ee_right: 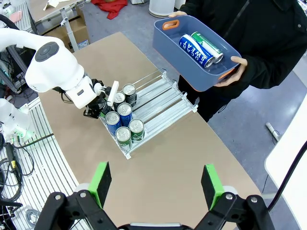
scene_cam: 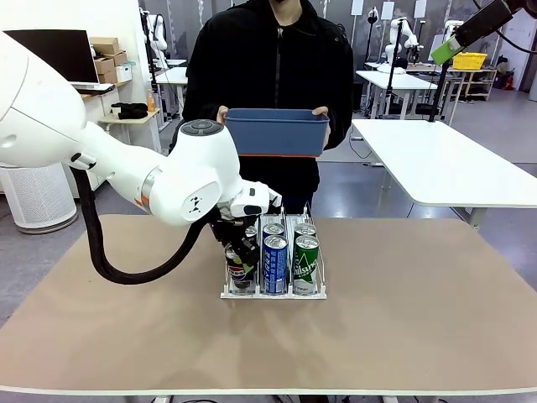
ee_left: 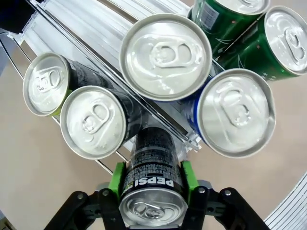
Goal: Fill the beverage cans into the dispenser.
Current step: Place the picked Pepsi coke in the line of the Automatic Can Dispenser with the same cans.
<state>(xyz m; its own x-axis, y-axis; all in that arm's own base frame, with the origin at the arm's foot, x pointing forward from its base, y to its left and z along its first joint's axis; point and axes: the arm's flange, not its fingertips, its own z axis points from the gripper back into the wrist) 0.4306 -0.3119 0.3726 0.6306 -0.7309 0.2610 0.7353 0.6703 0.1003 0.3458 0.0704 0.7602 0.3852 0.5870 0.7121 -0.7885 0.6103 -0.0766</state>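
I see left gripper point(ee_left: 152, 178) clamped on Pepsi can point(ee_left: 151, 155) at rack point(scene_cam: 273, 295) front, left lane. Right gripper point(ee_right: 156, 184) wide open, high above table point(ee_right: 168, 153).

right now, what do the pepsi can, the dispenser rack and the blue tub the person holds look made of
Pepsi can: thin metal, likely aluminium; bare silvery top with pull tab, glossy black printed wall.
Dispenser: white, smooth, probably plastic, with thin shiny wire dividers.
Blue tub: moulded plastic by its look, matte, one-piece walls with handle slots.
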